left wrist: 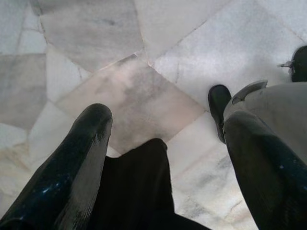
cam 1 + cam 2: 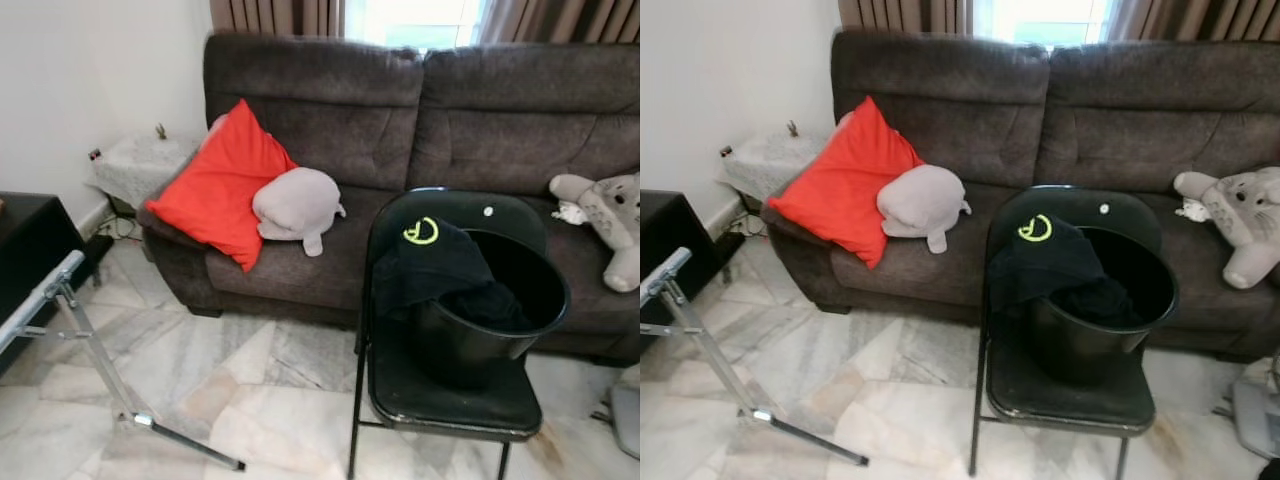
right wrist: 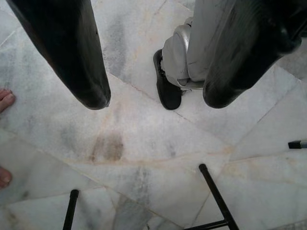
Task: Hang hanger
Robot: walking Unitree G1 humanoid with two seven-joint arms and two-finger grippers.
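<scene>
Both tools hang idle over marble floor (image 1: 129, 91): left tool (image 1: 168, 124) wide apart, right tool (image 3: 153, 96) wide apart. Black bucket (image 2: 490, 320) on chair (image 2: 450, 400), lower right.

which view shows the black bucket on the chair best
The left eye view: the bucket sits large on the chair, its rim visible, dark cloth draped over it. The right eye view shows the same. The right wrist view catches just thin black legs, probably the chair's.

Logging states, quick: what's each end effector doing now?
Left end effector: open, holding nothing, over the floor.
Right end effector: open, holding nothing.
</scene>
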